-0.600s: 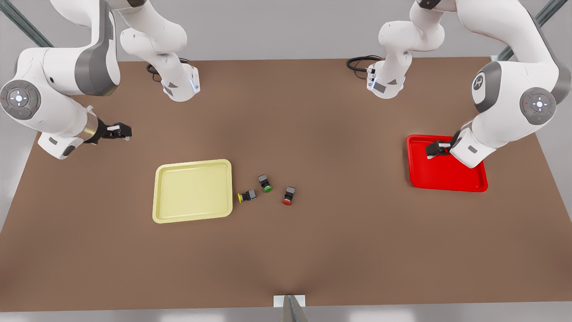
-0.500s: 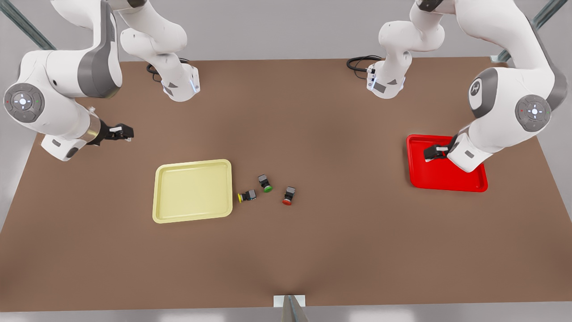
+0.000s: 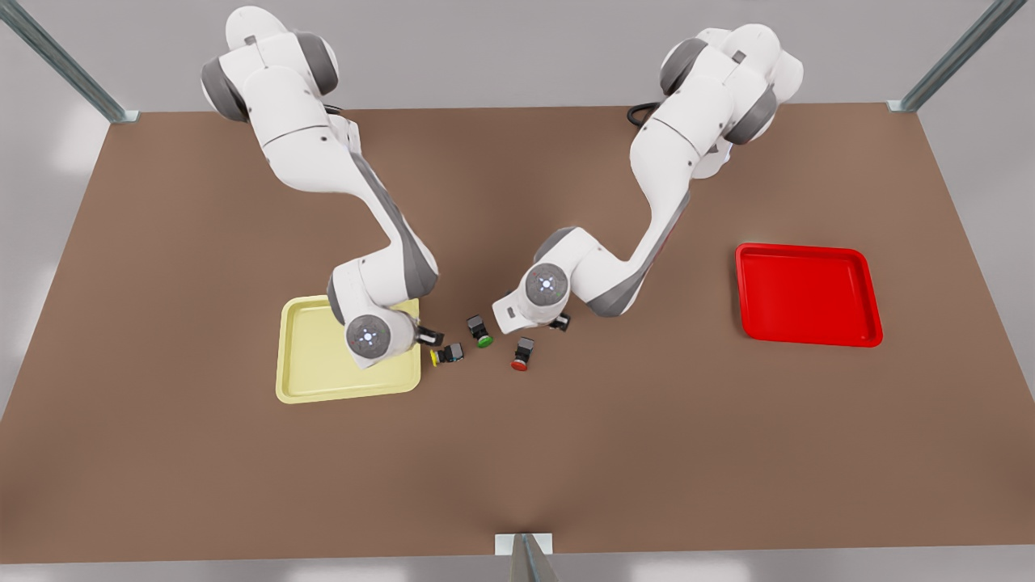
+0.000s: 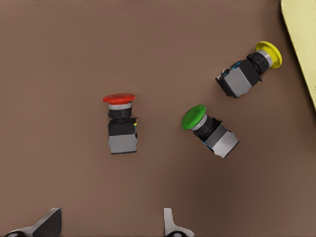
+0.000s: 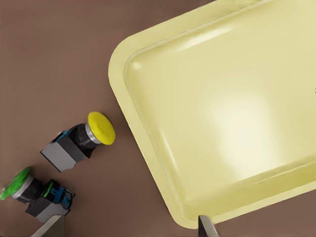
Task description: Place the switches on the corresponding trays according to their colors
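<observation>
Yellow tray (image 3: 323, 380), red tray (image 3: 808, 331), brown table (image 3: 647, 453).

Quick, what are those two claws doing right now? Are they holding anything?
Left gripper: open, holding nothing, near the red switch.
Right gripper: open, holding nothing, near the yellow switch.

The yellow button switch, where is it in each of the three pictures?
Front view: yellow-capped switch lies on the table just off the yellow tray, on the front view's right.
Left wrist view: it lies beyond the green one.
Right wrist view: it lies beside the tray.
Shared landmark: green-capped switch.
</observation>
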You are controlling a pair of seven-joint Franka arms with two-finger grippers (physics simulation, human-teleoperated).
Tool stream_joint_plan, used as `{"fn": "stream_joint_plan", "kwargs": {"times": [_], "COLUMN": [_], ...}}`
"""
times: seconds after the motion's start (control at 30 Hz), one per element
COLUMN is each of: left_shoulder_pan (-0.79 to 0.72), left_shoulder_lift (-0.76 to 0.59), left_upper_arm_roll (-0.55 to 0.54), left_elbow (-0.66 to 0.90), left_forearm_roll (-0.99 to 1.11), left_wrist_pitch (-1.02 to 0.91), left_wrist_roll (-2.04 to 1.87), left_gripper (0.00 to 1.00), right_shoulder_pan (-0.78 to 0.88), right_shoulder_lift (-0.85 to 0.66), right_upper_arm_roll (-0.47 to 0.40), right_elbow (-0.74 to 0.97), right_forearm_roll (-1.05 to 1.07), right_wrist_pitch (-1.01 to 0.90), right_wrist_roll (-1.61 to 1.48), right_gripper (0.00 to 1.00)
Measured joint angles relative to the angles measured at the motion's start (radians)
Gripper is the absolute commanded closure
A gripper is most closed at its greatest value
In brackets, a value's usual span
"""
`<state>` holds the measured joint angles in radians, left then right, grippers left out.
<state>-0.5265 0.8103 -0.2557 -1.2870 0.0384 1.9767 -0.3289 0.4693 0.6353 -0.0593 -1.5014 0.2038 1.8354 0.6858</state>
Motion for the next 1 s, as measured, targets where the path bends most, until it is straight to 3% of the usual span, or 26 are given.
{"fn": "stream_joint_plan", "kwargs": {"times": [0.13, 0.37, 0.63, 1.0], "left_shoulder_pan": [-0.01, -0.014, -0.019, -0.023], "left_shoulder_lift": [0.077, 0.121, 0.121, 0.148], "left_upper_arm_roll": [0.0, 0.006, 0.028, 0.032], "left_elbow": [0.005, 0.003, -0.019, -0.024], "left_forearm_roll": [0.003, 0.012, 0.077, 0.107], "left_wrist_pitch": [0.159, 0.299, 0.342, 0.35], "left_wrist_roll": [0.01, 0.01, 0.009, -0.007], "left_gripper": [0.0, 0.0, 0.0, 0.0], "right_shoulder_pan": [-0.036, 0.062, 0.096, 0.109], "right_shoulder_lift": [0.041, 0.126, 0.158, 0.134], "right_upper_arm_roll": [-0.009, -0.011, -0.01, 0.0], "right_elbow": [-0.001, 0.048, 0.022, -0.075], "right_forearm_roll": [0.028, 0.07, 0.077, 0.052], "right_wrist_pitch": [0.122, 0.324, 0.457, 0.495], "right_wrist_roll": [0.244, 0.596, 0.858, 1.002], "right_gripper": [0.0, 0.0, 0.0, 0.0]}}
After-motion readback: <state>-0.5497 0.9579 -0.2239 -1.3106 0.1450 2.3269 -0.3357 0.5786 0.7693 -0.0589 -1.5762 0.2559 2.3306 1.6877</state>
